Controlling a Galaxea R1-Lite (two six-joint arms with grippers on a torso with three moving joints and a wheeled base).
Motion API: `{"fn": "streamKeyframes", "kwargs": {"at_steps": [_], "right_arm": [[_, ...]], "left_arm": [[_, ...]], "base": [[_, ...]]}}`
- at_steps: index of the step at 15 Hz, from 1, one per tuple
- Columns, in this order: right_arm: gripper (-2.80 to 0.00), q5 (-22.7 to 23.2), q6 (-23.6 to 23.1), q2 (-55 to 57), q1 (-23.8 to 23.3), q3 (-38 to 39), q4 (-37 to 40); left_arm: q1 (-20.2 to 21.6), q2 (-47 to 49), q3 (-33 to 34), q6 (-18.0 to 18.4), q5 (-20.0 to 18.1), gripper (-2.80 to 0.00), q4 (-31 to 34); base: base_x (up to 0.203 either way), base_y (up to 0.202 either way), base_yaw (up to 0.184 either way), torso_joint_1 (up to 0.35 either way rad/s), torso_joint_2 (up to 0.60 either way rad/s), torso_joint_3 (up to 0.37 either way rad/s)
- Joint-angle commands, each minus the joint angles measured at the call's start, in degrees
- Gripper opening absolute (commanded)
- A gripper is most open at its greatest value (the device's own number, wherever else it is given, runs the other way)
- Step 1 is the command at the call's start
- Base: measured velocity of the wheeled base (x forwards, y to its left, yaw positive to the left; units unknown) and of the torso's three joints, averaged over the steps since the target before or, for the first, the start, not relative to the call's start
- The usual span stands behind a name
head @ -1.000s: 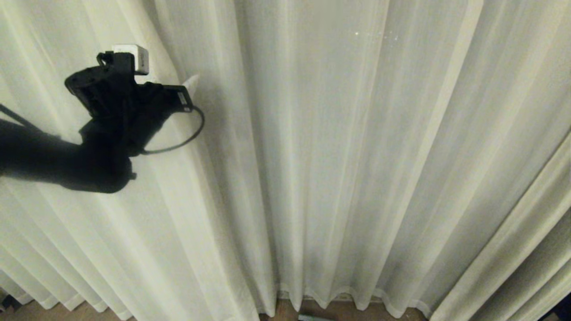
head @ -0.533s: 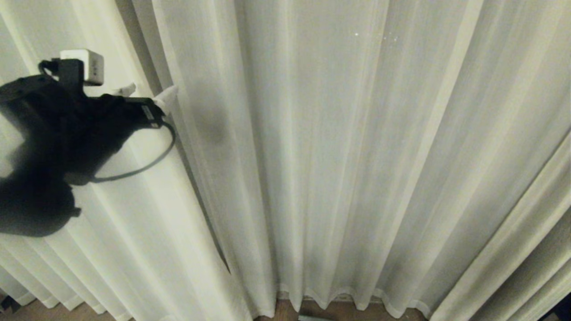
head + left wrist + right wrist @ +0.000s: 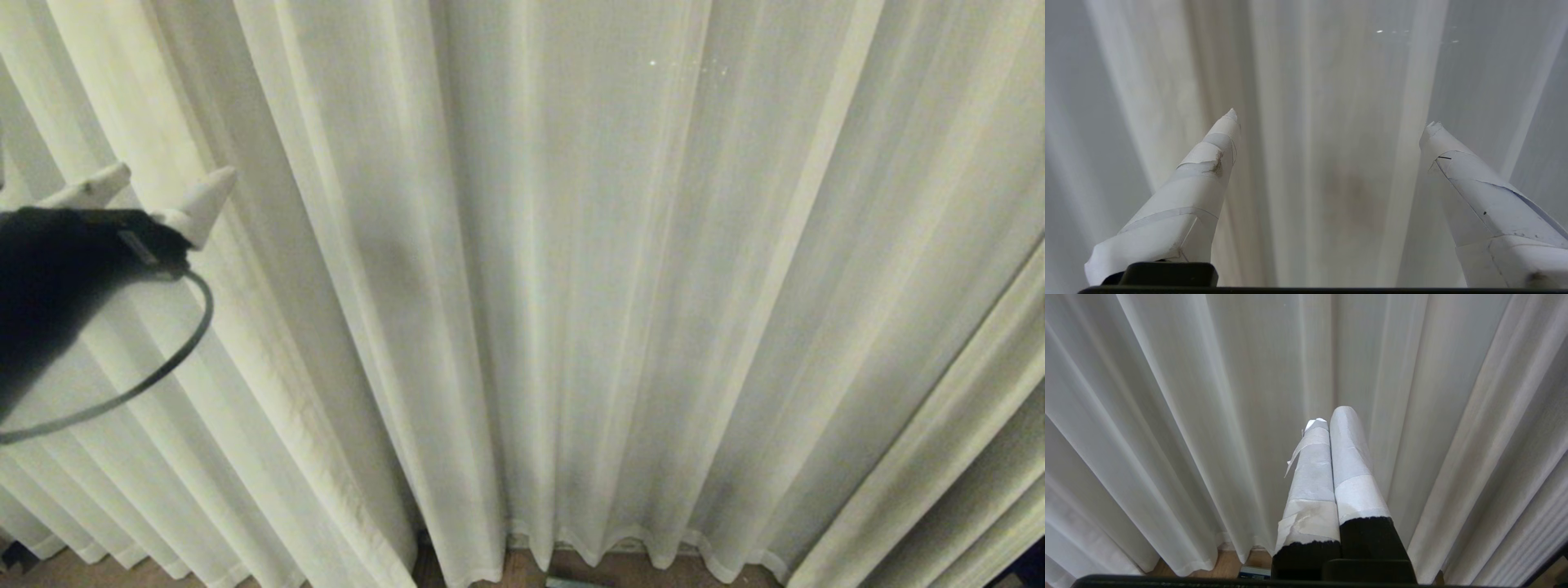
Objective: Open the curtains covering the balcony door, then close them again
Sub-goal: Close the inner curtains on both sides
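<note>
Since a moment ago my left hand (image 3: pixel 163 192) has slid off left of the curtains' (image 3: pixel 571 286) seam, released and empty. From the left wrist, fingers (image 3: pixel 1208 163) spread before the pleats. From the right wrist, my right hand (image 3: pixel 1329 420) is clenched shut, facing closed curtains (image 3: pixel 1188 416).

Curtains (image 3: pixel 571 286) ahead, left tool (image 3: pixel 155 186) before their left side, apart
</note>
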Motion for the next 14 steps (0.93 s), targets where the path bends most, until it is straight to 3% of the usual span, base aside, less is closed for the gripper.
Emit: {"fn": "streamKeyframes", "kwargs": {"at_steps": [1, 8, 14], "right_arm": [[-2.80, 0.00, 0.01, 0.07, 0.00, 0.00, -0.05], [-2.80, 0.00, 0.01, 0.07, 0.00, 0.00, -0.05], [-2.80, 0.00, 0.01, 0.07, 0.00, 0.00, -0.05]], "left_arm": [[0.19, -7.50, 4.90, -0.03, 0.51, -2.80, -0.13], [-0.24, -19.71, 10.46, 0.01, 0.42, -2.80, 8.75], [0.68, -33.62, 15.29, 0.01, 0.24, -2.80, 32.09]], "base": [[0.000, 0.000, 0.000, 0.000, 0.00, 0.000], [0.000, 0.000, 0.000, 0.000, 0.00, 0.000], [0.000, 0.000, 0.000, 0.000, 0.00, 0.000]]}}
